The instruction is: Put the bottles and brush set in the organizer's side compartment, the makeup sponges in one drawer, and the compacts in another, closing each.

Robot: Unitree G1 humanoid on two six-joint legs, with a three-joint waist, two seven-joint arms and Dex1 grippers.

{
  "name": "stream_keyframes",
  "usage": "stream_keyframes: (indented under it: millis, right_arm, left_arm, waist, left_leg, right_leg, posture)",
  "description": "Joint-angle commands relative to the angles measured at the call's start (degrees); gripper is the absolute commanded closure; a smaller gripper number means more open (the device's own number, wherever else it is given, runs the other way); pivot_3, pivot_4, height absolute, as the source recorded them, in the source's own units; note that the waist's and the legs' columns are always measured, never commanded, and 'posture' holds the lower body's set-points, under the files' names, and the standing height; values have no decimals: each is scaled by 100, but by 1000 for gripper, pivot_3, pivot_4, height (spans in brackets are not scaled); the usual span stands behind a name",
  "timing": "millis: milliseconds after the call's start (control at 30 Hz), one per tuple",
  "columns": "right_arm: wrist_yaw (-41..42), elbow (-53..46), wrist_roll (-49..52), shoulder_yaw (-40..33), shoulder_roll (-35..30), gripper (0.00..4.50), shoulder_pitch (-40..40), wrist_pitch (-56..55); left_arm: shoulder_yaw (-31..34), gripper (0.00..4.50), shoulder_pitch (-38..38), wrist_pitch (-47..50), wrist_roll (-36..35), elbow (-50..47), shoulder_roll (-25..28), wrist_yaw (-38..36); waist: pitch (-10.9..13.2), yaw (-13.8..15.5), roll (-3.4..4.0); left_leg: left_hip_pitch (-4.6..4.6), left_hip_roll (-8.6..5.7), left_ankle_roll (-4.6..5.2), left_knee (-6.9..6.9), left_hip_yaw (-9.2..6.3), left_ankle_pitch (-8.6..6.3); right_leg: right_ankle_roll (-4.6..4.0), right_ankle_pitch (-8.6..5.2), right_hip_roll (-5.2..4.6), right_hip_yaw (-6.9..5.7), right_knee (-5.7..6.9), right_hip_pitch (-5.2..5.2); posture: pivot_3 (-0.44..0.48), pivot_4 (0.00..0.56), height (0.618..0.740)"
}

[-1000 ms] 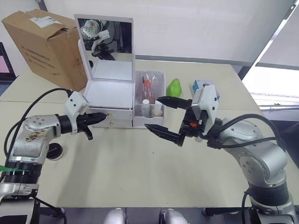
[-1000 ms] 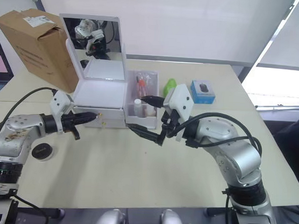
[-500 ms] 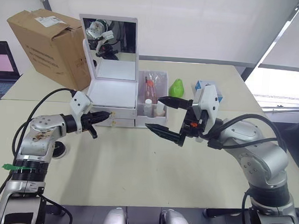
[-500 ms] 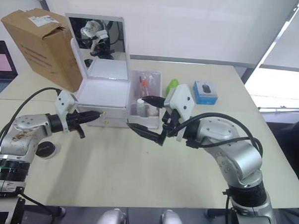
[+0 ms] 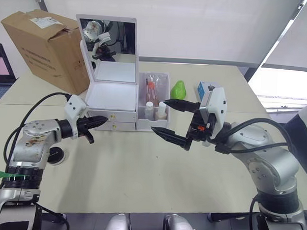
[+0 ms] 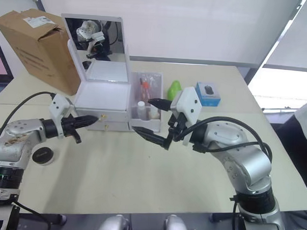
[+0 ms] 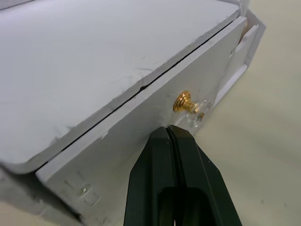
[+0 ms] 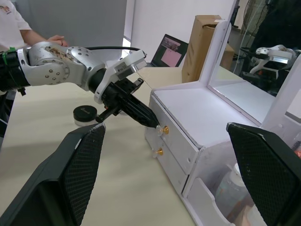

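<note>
Pressing its clenched left gripper (image 7: 175,136) against the organizer (image 5: 113,100)'s upper drawer (image 7: 155,117) just under the gold knob (image 7: 183,101), it could shove the light box backward, while the right gripper (image 5: 174,119) hangs spread, empty.

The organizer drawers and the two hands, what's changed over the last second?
Little. The left hand, fingers shut, stays pressed at the upper drawer front just under its gold knob; both drawers look closed. The right hand still hovers open before the side compartment, bottles inside.
</note>
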Motion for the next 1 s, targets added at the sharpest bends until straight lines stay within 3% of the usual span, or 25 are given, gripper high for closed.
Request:
stream_keyframes:
  millis: [33,667,833,933,1000]
  right_arm:
    - [21,-94,139,-179,-28,0,-17,1]
    - [-1,-171,175,-211,-40,0,84,13]
    - [1,-257,271,-508,-271,0,321,29]
    - [4,-261,294,-1123,-666,0,819,13]
    - [88,-193,206,-1666,-970,0,1371,-78]
  left_arm:
    - [238,4493,-29,-27,-102,-194,114,47]
    - [228,4493,-59,18,-154,-312,-60,122]
    - [817,4493,532,515,-809,-937,292,-253]
    - [1513,4493,1145,895,-1342,-1282,657,-571]
    - [2000,4121,1501,868,-1366,-1168,881,-590]
  waist:
    - [0,8,0]
    - [0,50,0]
    - [0,-10,-1]
    - [1,-18,2]
    - [2,-9,3]
  left_leg:
    - [0,0,0,0,1,0]
    - [-7,-4,0,0,4,0]
    - [-3,0,0,0,3,0]
    - [5,3,0,-1,5,0]
    - [5,5,0,-1,9,0]
  right_leg:
    - [0,0,-1,0,0,1]
    - [-15,-8,-7,-1,-2,2]
    - [-3,1,-4,3,-1,0]
    - [-10,-5,-3,4,-3,-1]
    - [-21,-19,-5,4,-4,-3]
  posture:
    - [0,150,740]
    - [0,150,740]
    - [0,150,740]
    - [0,150,740]
    - [0,150,740]
